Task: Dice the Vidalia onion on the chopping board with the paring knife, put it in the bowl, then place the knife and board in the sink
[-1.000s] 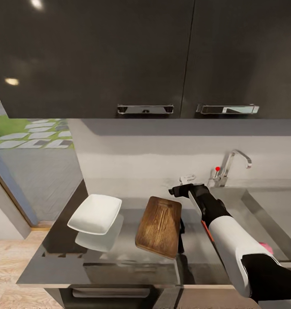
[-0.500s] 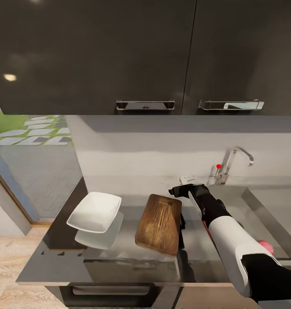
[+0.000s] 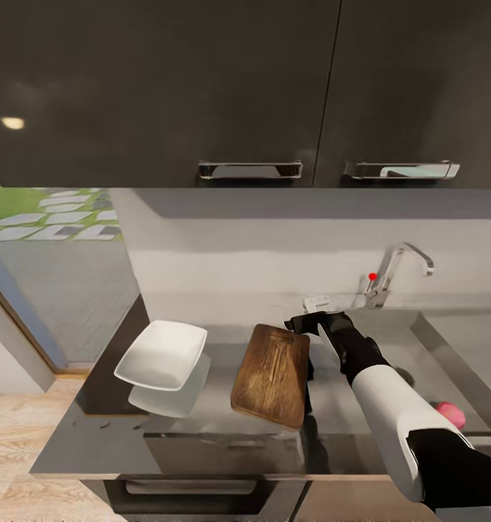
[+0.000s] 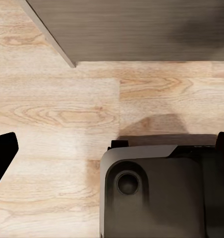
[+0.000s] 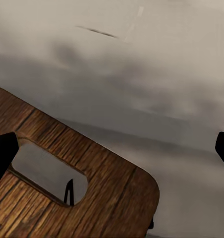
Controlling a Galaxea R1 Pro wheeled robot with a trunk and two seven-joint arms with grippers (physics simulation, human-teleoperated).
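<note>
Brown wooden chopping board (image 3: 270,377) on dark glossy countertop (image 3: 93,442) — my right gripper (image 3: 303,323) hovers at its far end.
Fingers apart, empty; I'd swing right to the pinkish-red onion (image 3: 449,414) in the grey sink (image 3: 448,355).

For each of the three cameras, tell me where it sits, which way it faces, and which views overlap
Head view: from the robot's head, down over the countertop, bowl, chopping board and sink; right arm and right gripper show.
Left wrist view: on the left arm, facing wooden floor; fingertips and robot base show.
Right wrist view: on the right arm, facing the board's handle end.
Head and right wrist share the board.
</note>
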